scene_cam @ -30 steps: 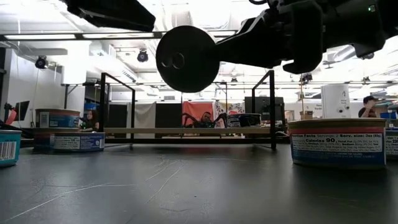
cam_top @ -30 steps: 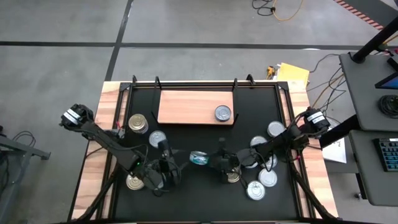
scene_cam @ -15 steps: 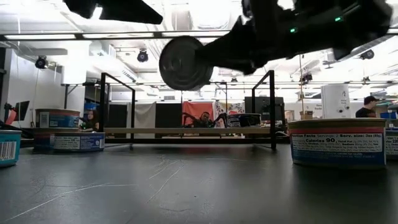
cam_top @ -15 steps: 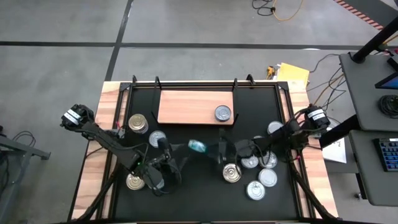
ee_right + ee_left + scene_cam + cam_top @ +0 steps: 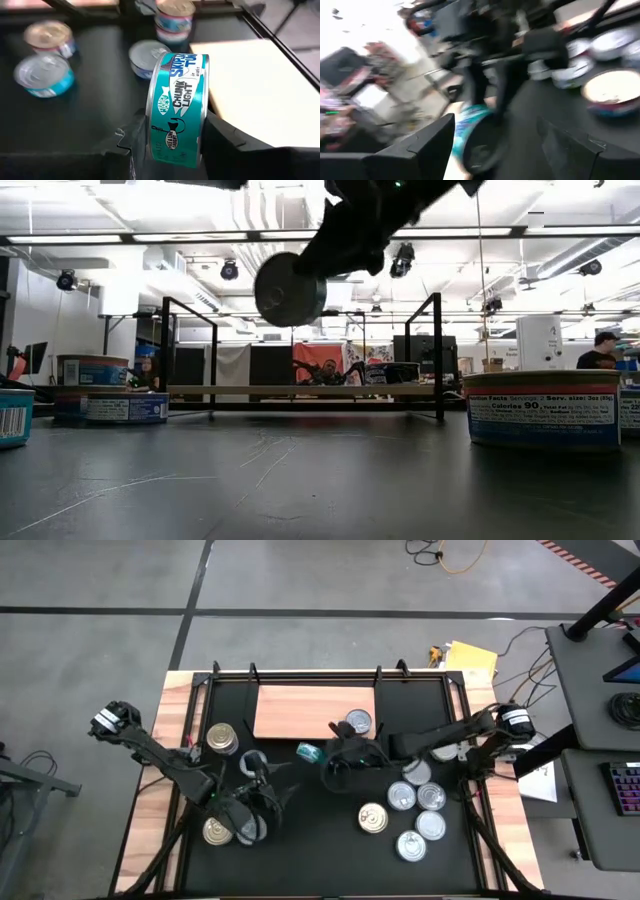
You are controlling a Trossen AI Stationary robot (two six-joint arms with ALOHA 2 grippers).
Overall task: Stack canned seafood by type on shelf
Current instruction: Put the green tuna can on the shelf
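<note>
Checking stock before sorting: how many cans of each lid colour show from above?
Gold-topped cans: 3
Silver-topped cans: 9
Can on edge in the right gripper, lid unseen: 1
Total: 13 visible; arms may hide more.

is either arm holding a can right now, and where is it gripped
The right gripper holds a teal-labelled tuna can on edge, jaws pressing its flat top and bottom. The left gripper holds nothing.

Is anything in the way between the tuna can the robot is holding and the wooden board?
Nothing visible. The right hand holds the can on edge, in the air, right beside the board.
</note>
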